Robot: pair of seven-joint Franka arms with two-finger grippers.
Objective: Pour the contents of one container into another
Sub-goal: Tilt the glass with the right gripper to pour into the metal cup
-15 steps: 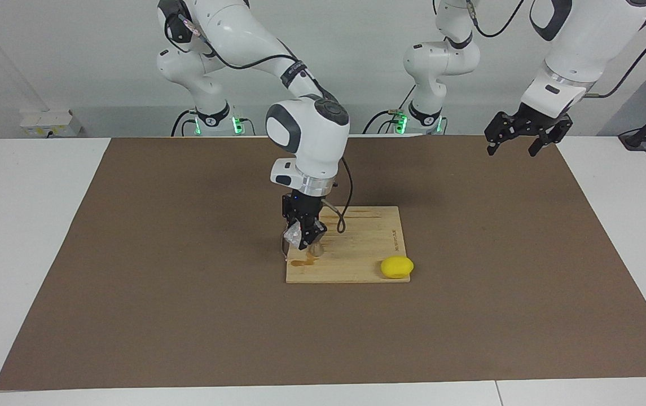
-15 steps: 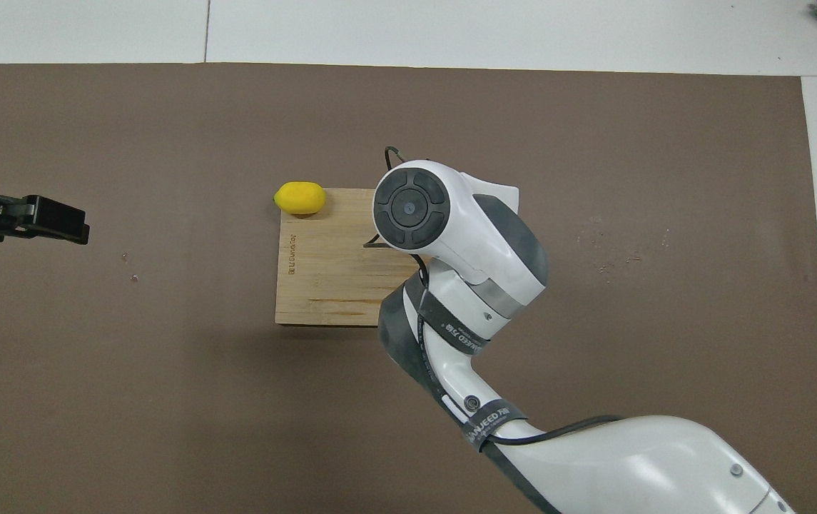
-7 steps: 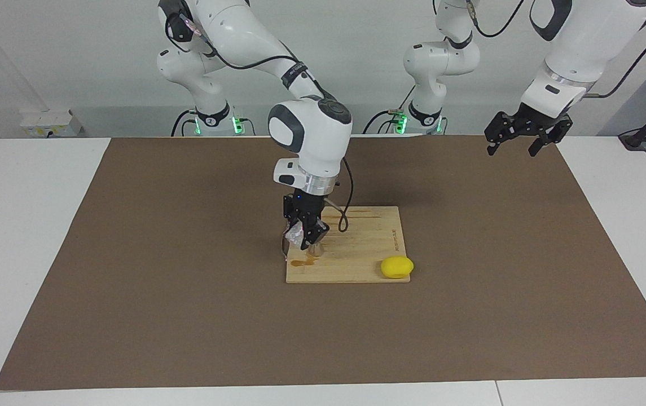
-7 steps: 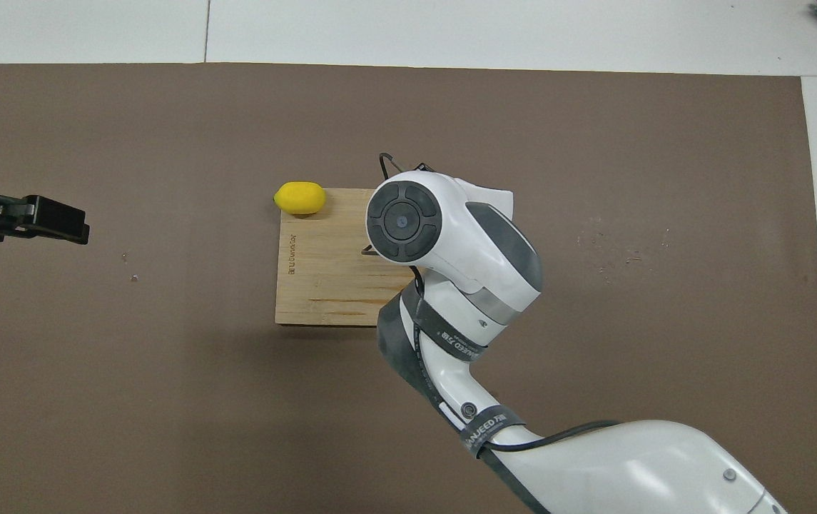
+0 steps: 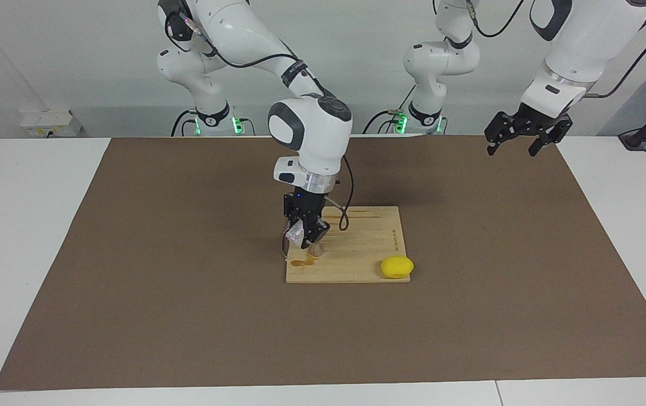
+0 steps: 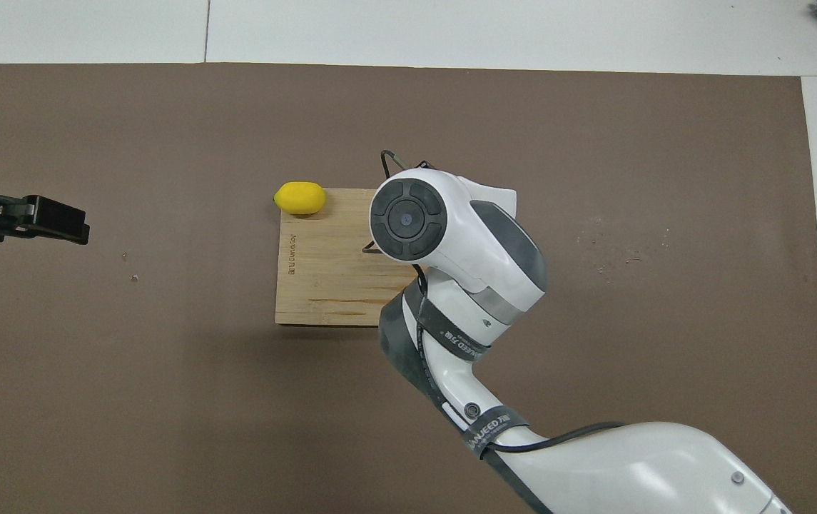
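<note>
In the facing view my right gripper (image 5: 303,232) is low over the corner of the wooden board (image 5: 368,248) toward the right arm's end. It is shut on the small clear cup (image 5: 294,233), which is tilted. The silver jigger (image 5: 316,248) stands on the board right beside the cup, under the fingers. A small brown puddle (image 5: 300,262) lies on the board next to the jigger. In the overhead view my right arm's wrist (image 6: 408,218) hides the cup and the jigger. My left gripper (image 5: 516,144) hangs open and empty in the air and waits; it also shows in the overhead view (image 6: 58,218).
A yellow lemon (image 5: 396,267) lies at the board's corner farthest from the robots, toward the left arm's end; it also shows in the overhead view (image 6: 299,198). The board (image 6: 322,264) lies mid-table on a brown mat (image 5: 187,316). A black cable (image 5: 345,217) loops beside the right wrist.
My right wrist has barely moved, with the cup still tilted beside the jigger. The left arm has not moved.
</note>
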